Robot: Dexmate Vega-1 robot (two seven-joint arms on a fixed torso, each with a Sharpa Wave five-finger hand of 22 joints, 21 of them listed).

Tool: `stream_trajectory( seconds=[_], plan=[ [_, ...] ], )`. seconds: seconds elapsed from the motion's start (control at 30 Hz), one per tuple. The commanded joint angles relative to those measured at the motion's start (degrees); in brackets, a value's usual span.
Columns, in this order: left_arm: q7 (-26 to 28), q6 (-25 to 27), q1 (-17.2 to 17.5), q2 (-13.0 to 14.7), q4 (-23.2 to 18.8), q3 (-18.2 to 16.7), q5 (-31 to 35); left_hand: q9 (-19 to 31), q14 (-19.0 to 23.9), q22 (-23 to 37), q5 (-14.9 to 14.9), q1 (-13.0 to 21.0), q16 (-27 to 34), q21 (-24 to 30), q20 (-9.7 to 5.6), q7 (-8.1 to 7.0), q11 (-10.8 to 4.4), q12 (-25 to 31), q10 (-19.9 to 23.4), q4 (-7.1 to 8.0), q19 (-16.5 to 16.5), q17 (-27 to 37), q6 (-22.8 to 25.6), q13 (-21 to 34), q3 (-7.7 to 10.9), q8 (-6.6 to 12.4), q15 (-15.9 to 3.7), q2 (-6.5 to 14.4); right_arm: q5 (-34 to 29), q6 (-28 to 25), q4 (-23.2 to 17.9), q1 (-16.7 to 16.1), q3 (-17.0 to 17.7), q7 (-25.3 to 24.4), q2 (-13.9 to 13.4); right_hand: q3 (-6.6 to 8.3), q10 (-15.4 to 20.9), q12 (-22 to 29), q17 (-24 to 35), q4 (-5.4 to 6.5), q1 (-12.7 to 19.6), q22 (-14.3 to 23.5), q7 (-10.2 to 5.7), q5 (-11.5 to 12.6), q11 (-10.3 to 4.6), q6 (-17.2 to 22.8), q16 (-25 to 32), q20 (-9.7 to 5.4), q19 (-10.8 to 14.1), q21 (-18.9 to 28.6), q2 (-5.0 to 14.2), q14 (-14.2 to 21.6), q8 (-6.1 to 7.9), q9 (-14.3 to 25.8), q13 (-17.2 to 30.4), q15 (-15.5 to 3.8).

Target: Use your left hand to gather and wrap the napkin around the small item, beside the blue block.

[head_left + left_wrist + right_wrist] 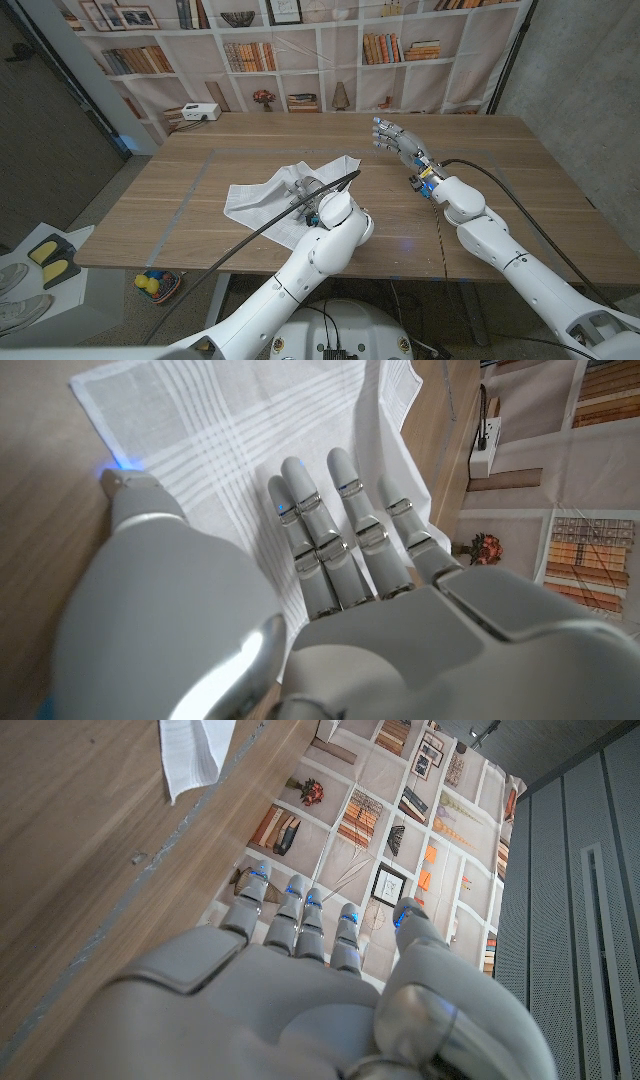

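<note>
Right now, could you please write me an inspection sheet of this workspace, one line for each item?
Surface: wooden table, brown planks, bare on the right half.
Job's things: white cloth napkin with woven stripes, spread and rumpled on the table; small item and blue block nothing seen.
Clutter: white box with a cable at the table's back left corner.
Hands: left hand over the napkin, fingers partly curled and a little apart; right hand apart from the napkin, fingers spread, holding nothing.
Cables: black cable along the left arm; another along the right arm.
Surroundings: printed bookshelf backdrop behind the table; white box at its left.
</note>
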Motion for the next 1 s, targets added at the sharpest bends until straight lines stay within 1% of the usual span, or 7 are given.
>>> stream_trajectory(
  seconds=[0.03,0.3,0.37,0.43,0.5,0.73,1.0],
  plan=[
    [0.7,7.8,-2.3,6.8,5.2,5.4,-4.4,0.4,0.7,0.4,7.5,22.1,0.7,1.4,0.56,0.58,0.19,0.9,0.0,-11.58,1.4,1.2,0.6,1.4,12.09,0.63,-6.76,21.6,-0.3,-1.7,-1.2,0.3,-0.3,-0.5,-0.3,0.30,0.5,0.0,0.1,-0.20,0.5,0.3,0.13,0.1,-0.23,0.4,0.2,0.28,0.4,0.4,-0.33,0.3,0.30,0.3,0.1,-0.03],
    [5.1,16.7,-2.3,9.4,3.9,7.9,2.9,0.9,-0.7,0.9,6.3,22.1,-0.8,6.0,0.31,-2.23,-0.13,1.8,-7.3,-9.69,1.9,4.1,-6.7,6.0,11.08,-2.12,-6.70,22.6,-0.7,-2.6,-1.2,1.1,-0.7,-0.2,-0.4,0.32,0.6,0.0,0.1,-0.27,0.5,0.3,0.19,0.1,-0.26,0.4,0.2,0.23,0.4,0.4,-0.34,0.4,0.31,0.3,0.1,-0.02],
    [4.8,19.7,-2.1,8.4,4.2,7.2,7.1,-0.4,-8.7,-0.5,5.9,11.1,-7.2,5.5,1.36,-3.67,-0.21,-2.0,-16.5,-4.74,-2.0,2.7,-14.5,4.3,6.99,-6.36,-5.31,20.4,-0.9,-2.8,-1.3,1.4,-0.8,-0.2,-0.5,0.31,0.6,0.0,0.1,-0.26,0.5,0.3,0.16,0.1,-0.25,0.4,0.2,0.21,0.4,0.4,-0.34,0.4,0.31,0.3,0.1,-0.04],
    [4.5,21.1,-1.5,7.8,2.2,5.5,8.3,-3.1,-18.9,-1.6,7.4,-3.1,-12.8,2.8,4.15,-5.12,4.16,-8.4,-30.9,1.43,-5.9,0.6,-31.5,1.0,0.64,-15.57,-1.54,17.0,-0.8,-3.3,-1.5,1.4,-0.8,-0.4,-0.4,0.30,0.6,0.0,0.1,-0.26,0.5,0.3,0.16,0.1,-0.22,0.5,0.2,0.18,0.4,0.3,-0.34,0.4,0.32,0.3,0.1,-0.04],
    [5.3,23.4,-0.4,6.6,-0.8,3.0,7.4,-4.0,-21.4,-1.8,7.6,-10.9,-13.1,0.8,5.53,-3.63,6.28,-9.9,-35.0,5.47,-7.5,-0.1,-35.7,-0.3,-2.18,-17.24,0.44,17.3,-1.1,-3.3,-1.4,1.7,-0.9,-0.2,-0.6,0.28,0.6,0.0,0.1,-0.25,0.5,0.3,0.20,0.1,-0.22,0.5,0.2,0.11,0.4,0.3,-0.35,0.4,0.31,0.3,0.1,-0.04],
    [5.6,19.2,1.6,4.6,-14.4,-3.9,-4.8,-4.8,-22.1,-1.7,7.2,-13.9,-12.7,-0.2,7.03,-1.97,9.13,-10.3,-35.9,6.54,-7.1,-0.8,-38.4,-1.2,-2.91,-17.26,3.10,18.3,-1.2,-3.4,-1.2,2.1,-1.0,-0.7,-0.1,0.25,0.6,0.0,0.1,-0.17,0.4,0.3,0.19,0.0,-0.24,0.5,0.2,0.05,0.4,0.3,-0.31,0.4,0.30,0.3,0.1,-0.04],
    [13.6,20.2,3.1,4.5,-16.8,-4.6,-5.5,-5.8,-14.1,-1.4,7.4,-15.2,-9.3,0.6,5.71,-0.80,7.93,-7.8,-27.9,5.81,-1.3,-1.4,-31.2,-2.7,-3.19,-14.68,0.83,19.2,-1.2,-3.4,-0.5,2.6,-1.0,-0.6,0.1,0.25,0.6,0.0,0.2,-0.09,0.3,0.3,0.23,0.0,-0.04,0.4,0.2,0.04,0.3,0.3,-0.19,0.3,0.28,0.3,0.1,-0.08]
  ],
)
